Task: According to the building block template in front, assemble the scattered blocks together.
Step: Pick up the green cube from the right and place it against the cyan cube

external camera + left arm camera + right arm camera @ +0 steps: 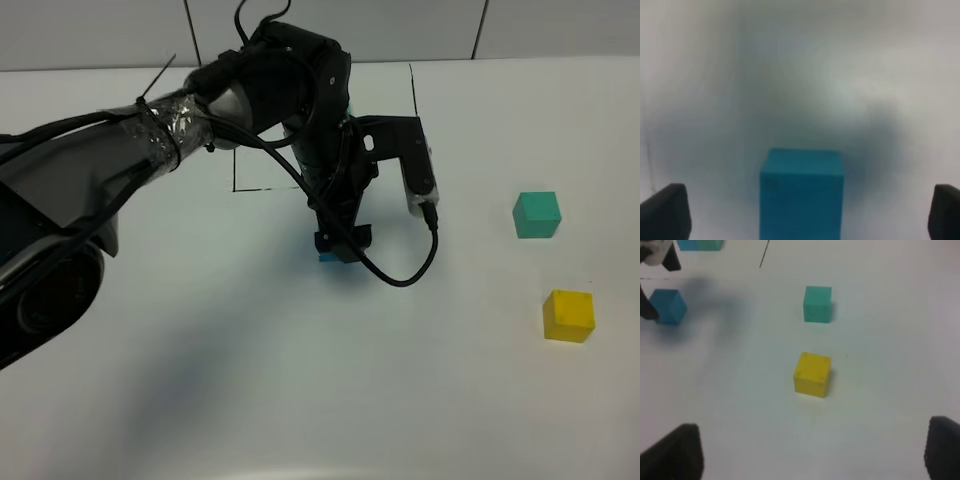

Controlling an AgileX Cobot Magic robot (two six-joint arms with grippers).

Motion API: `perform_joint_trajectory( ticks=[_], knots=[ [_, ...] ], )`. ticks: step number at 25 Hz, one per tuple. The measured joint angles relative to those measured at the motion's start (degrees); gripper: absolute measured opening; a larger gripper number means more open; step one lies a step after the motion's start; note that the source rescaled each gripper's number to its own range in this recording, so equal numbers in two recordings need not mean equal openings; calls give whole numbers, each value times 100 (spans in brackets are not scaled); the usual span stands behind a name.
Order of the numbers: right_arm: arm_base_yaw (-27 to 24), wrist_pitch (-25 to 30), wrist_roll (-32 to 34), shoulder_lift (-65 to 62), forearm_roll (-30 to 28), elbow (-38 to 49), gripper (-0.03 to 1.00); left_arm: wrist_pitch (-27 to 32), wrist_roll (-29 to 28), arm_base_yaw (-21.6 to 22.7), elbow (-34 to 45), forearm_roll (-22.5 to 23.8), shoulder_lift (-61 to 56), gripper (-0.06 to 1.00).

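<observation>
While its arm bends down over the worktop (300,380), the left pincer (338,243) is above the blue cube (801,195), wide and clear of it; the green cube (537,214) and yellow cube (568,315) sit well to its right; the right pincer (812,450) gapes empty.

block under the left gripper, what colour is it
The block is cyan-blue, clearest in the left wrist view.

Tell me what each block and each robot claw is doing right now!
left gripper: open, above the blue cube, not squeezing it.
blue cube: upright on the table, free below the fingers.
green cube: on the table, alone, untouched.
yellow cube: on the table, alone, untouched.
right gripper: open, empty.
building block template: mostly out of view.
</observation>
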Motion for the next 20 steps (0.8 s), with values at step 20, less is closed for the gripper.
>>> perform_joint_trajectory(
  ticks=[20],
  knots=[
    [0, 0, 11, 0, 0, 0, 78, 323, -2728, 1633, 804, 304, -1854, 98]
  ],
)
